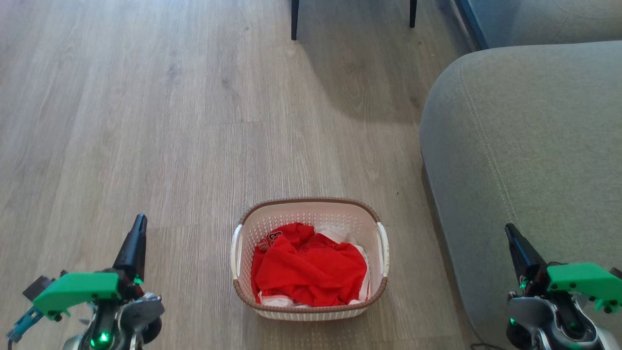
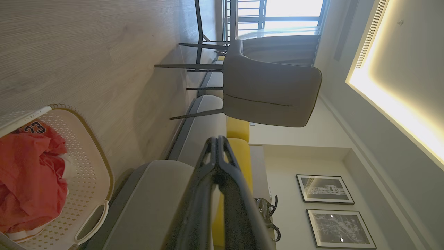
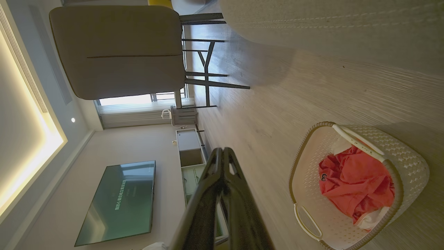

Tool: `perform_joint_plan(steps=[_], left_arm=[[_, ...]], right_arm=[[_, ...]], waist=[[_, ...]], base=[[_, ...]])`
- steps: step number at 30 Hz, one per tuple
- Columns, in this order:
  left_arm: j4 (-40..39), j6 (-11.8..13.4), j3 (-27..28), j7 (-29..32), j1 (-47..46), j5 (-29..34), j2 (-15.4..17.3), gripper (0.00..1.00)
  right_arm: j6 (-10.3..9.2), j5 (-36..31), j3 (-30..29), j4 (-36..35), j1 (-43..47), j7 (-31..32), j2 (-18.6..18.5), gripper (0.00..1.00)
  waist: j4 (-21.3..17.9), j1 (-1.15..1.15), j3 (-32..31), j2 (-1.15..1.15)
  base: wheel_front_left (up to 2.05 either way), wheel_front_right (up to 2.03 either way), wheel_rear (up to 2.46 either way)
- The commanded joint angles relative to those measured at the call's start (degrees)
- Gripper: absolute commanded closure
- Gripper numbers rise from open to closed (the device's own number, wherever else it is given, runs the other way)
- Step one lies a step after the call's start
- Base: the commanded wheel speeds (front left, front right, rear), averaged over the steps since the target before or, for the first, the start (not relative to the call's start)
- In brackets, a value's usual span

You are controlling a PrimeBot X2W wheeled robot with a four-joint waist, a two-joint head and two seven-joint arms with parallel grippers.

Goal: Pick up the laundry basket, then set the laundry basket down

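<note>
The laundry basket (image 1: 311, 216) stands on the wooden floor (image 1: 170, 121), directly in front of us and between our two arms. It is upright, with its brown rim on top and one white handle on each short side. Inside lies a crumpled red garment (image 1: 306, 270) with a number printed on it, and under it, toward the right side, a piece of white cloth (image 1: 340, 236). Nothing touches the basket from outside.

Our left gripper (image 1: 140, 221) is to the left of the basket, well apart from it, above the bare floor. Its two dark fingers lie together, tip against tip, and they hold nothing. Our right gripper (image 1: 509, 228) is to the right of the basket, also apart from it, in front of the grey sofa (image 1: 534, 146). Its fingers are also pressed together and empty.

The sofa fills the right side, and its seat is near the right handle (image 1: 384, 248) of the basket. Farther away we see a grey chair (image 2: 270, 90) on thin dark legs. On one wall hang two framed pictures (image 2: 324, 189), and on the opposite wall a flat television (image 3: 121, 201).
</note>
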Motion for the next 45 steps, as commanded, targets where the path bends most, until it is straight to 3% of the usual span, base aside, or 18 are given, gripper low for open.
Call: perform_joint_plan(steps=[1,45], left_arm=[[-1.7,-0.4,1.9,0.2,-2.7,-0.2,0.4,1.0],[-1.7,-0.4,2.2,0.5,-2.7,0.1,0.2,1.0]], right_arm=[[0.08,0.1,0.9,-1.9,-2.7,0.4,-0.7,1.0],[0.08,-0.5,0.1,-1.8,-2.8,1.0,-0.2,1.0]], waist=[[0.0,0.0,0.0,0.0],[0.0,0.0,0.0,0.0]], base=[[0.0,0.0,0.0],[0.0,0.0,0.0]])
